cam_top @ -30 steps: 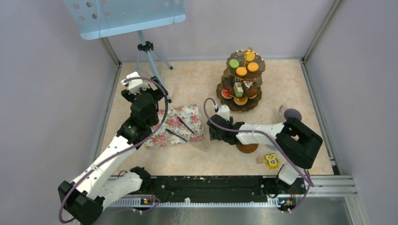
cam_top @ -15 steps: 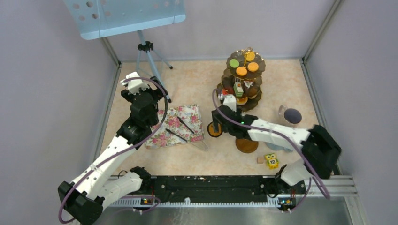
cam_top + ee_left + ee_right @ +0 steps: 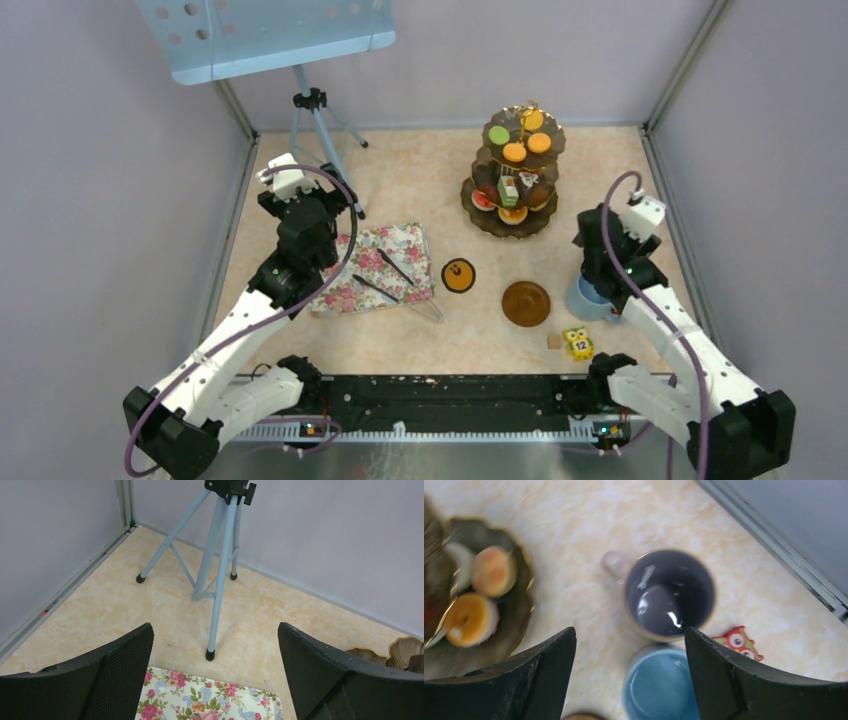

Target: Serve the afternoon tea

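Over on the left, the left gripper (image 3: 215, 635) is hanging wide open, holding nothing, above a flowery mat (image 3: 210, 702). The right gripper (image 3: 629, 632) is gaping wide and empty too. Under it the grey mug (image 3: 669, 595) is sitting, just beside the blue cup (image 3: 659, 687); the cake stand (image 3: 524, 607) is standing to its left.

The small yellow owl block (image 3: 578, 343) bears the number 12.

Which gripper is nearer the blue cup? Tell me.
Right. The right gripper hovers open close above the cup; the left gripper is far off by the tripod.
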Controlling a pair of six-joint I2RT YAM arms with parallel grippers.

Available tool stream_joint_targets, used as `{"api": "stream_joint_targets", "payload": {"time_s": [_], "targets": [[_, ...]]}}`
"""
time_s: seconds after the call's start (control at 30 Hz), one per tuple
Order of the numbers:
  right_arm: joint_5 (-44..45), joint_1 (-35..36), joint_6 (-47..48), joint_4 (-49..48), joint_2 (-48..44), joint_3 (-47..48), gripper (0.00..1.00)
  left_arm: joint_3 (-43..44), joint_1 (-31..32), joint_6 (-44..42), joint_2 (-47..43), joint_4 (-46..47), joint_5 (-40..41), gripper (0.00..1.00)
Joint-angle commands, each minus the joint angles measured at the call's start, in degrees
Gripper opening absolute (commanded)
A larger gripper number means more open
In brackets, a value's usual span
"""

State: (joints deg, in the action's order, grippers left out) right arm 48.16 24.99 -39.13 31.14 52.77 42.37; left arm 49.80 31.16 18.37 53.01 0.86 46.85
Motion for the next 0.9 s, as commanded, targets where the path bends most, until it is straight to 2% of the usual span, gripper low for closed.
{"api": "stream_joint_targets", "payload": {"time_s": [0.0,0.13,0.33,0.47,0.73,0.87], "targets": [[-9.1,-11.6,0.8,-1.8,0.4,0.8,0.78,1.2,0.1,0.4,-0.5,1.4,-0.7,0.99],[-10.0,-12.8,5.9,-2.6,5.4,4.8,0.77,1.2,0.1,0.4,-0.5,1.4,-0.4,0.99],[-9.8,-14.3,8.4,-1.1,13.5,9.6,0.74,1.2,0.1,0.3,-0.7,1.5,-0.5,0.99],[-12.1,-16.5,10.5,-2.8,17.8,10.7,0.64,1.1,0.1,0.3,-0.7,1.6,-0.9,0.99],[-16.7,-18.4,9.8,-5.0,23.9,10.3,0.52,1.0,0.1,0.2,-0.9,1.9,-1.1,0.99],[-16.1,-18.7,9.6,-6.0,25.4,10.1,0.36,1.0,0.1,0.2,-0.9,1.9,-1.3,0.99]]}}
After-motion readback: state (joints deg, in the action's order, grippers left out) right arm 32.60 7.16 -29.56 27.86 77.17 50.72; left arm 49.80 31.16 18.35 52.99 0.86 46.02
